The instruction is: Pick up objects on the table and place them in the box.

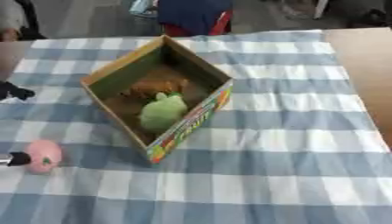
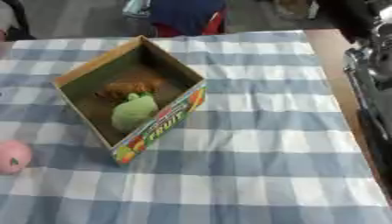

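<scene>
An open cardboard box (image 1: 201,65) with a colourful printed side stands askew on the checked cloth. Inside it lie a green soft object (image 1: 162,111) and a brownish-orange object (image 1: 157,85). A pink round object (image 1: 43,155) with a small green mark lies on the cloth left of the box's near corner. Only bits of my left hand (image 1: 12,159) show at the left edge. One black and silver tip is at the pink object's left side, and another black part (image 1: 12,92) sits higher up. My right arm (image 2: 370,83) runs down the right edge, its hand out of sight.
The blue and white checked cloth (image 1: 268,175) covers most of the table. Bare wooden tabletop (image 1: 367,65) shows at the right. A chair and a person's dark clothing stand beyond the far edge.
</scene>
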Action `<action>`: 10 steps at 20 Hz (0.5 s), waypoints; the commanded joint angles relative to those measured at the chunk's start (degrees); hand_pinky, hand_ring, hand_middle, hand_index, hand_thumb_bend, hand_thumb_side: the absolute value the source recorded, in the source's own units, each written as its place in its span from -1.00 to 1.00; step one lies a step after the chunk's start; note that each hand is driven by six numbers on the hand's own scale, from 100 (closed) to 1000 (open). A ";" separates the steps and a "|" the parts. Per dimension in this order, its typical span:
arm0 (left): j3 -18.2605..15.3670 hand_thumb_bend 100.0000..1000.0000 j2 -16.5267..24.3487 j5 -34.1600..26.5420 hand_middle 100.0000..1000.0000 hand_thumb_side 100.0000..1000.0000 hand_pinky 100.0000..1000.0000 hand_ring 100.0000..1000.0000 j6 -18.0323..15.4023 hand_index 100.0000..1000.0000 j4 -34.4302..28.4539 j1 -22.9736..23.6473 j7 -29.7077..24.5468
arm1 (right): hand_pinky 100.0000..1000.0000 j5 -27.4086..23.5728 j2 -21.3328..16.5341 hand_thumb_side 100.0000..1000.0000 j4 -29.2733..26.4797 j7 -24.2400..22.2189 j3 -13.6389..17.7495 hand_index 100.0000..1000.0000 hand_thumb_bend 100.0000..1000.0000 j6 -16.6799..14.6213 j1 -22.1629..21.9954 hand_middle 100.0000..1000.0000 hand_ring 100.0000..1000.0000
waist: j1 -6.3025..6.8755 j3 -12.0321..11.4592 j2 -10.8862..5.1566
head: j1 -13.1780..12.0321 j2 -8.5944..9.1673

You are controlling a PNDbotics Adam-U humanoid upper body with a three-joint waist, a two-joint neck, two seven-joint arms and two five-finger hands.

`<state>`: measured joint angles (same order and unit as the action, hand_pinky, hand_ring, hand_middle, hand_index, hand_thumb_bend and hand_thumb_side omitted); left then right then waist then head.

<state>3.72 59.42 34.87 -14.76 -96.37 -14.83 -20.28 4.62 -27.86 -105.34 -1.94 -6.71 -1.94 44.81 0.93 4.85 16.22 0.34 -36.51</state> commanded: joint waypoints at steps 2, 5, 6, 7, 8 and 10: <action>0.18 0.43 1.08 0.41 0.51 0.31 0.00 0.67 -0.90 0.88 0.79 -1.22 -2.00 | 0.33 -0.36 -0.47 0.66 -1.25 0.26 0.66 0.86 -1.00 0.09 0.97 0.34 0.50 | -0.06 0.07 -0.87 | 0.67 -0.48; 0.96 0.43 0.54 -0.09 0.49 0.27 -0.02 0.66 -1.66 0.86 1.34 -2.13 -3.75 | 0.33 -0.36 -0.31 0.67 -1.19 0.26 0.62 0.86 -1.00 0.11 1.10 0.34 0.50 | -0.17 0.20 -0.82 | 0.60 -0.37; 1.20 0.41 0.39 -0.17 0.48 0.25 -0.02 0.65 -1.83 0.84 1.49 -2.48 -4.22 | 0.33 -0.36 -0.26 0.67 -1.16 0.24 0.60 0.86 -1.00 0.11 1.14 0.34 0.50 | -0.20 0.24 -0.81 | 0.56 -0.32; 1.47 0.38 0.25 0.03 0.47 0.22 -0.03 0.65 -1.97 0.83 1.66 -2.86 -4.64 | 0.33 -0.36 -0.19 0.67 -1.17 0.23 0.58 0.86 -1.00 0.09 1.20 0.34 0.50 | -0.23 0.31 -0.78 | 0.47 -0.30; 1.71 0.33 0.12 0.44 0.46 0.18 -0.04 0.64 -2.08 0.82 1.87 -3.19 -4.93 | 0.33 -0.37 -0.15 0.67 -1.18 0.21 0.57 0.86 -1.00 0.08 1.24 0.34 0.50 | -0.25 0.36 -0.76 | 0.41 -0.28; 2.19 0.29 -0.19 1.51 0.43 0.12 -0.08 0.62 -2.29 0.80 2.50 -3.70 -5.28 | 0.33 -0.39 -0.09 0.67 -1.18 0.15 0.54 0.85 -1.00 0.06 1.27 0.34 0.50 | -0.26 0.44 -0.72 | 0.28 -0.24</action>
<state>6.18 57.91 35.76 -16.92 -93.91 -17.83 -25.16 4.58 -27.38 -105.56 -1.83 -6.71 -1.86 44.89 0.58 5.31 16.48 0.66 -36.75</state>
